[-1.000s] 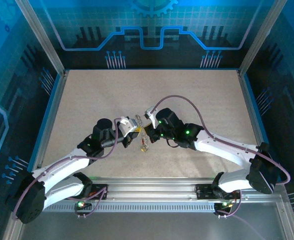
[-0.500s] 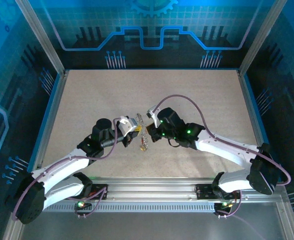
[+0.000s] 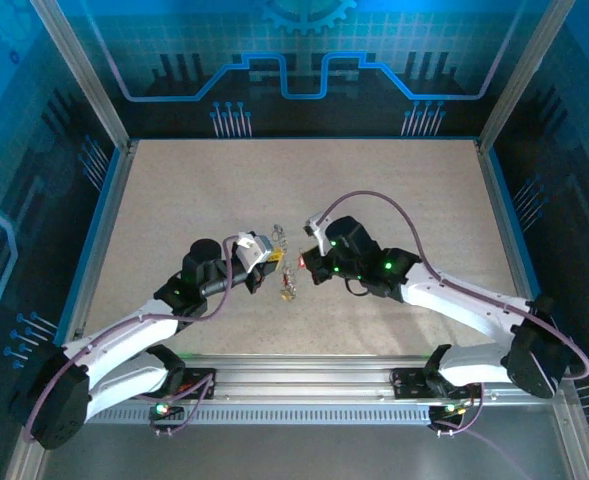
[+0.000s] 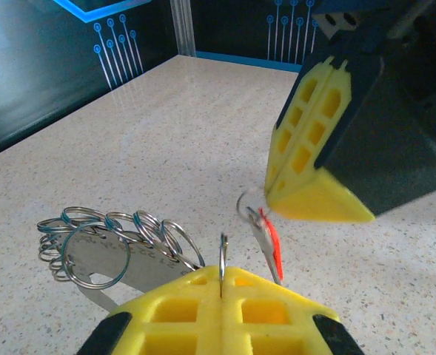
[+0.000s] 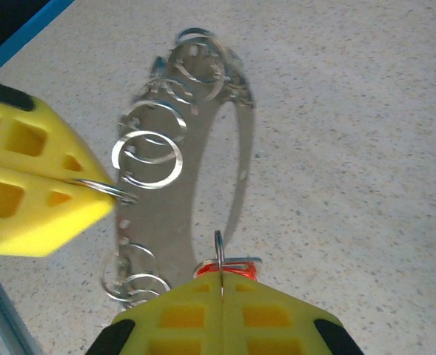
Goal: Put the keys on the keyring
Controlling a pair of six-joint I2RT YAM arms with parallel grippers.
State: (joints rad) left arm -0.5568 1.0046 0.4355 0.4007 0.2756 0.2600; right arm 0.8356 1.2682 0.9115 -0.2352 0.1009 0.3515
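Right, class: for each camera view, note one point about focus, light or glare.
Top external: even light, the red key a mere speck. Left wrist: the keyring bunch sharp, the left gripper's fingers soft-edged. Right wrist: bright glints on its rings, the metal plate dull grey.

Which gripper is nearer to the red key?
Right. The right gripper pinches the red key by its small ring. The left gripper sits just beside it, shut on the keyring bunch.
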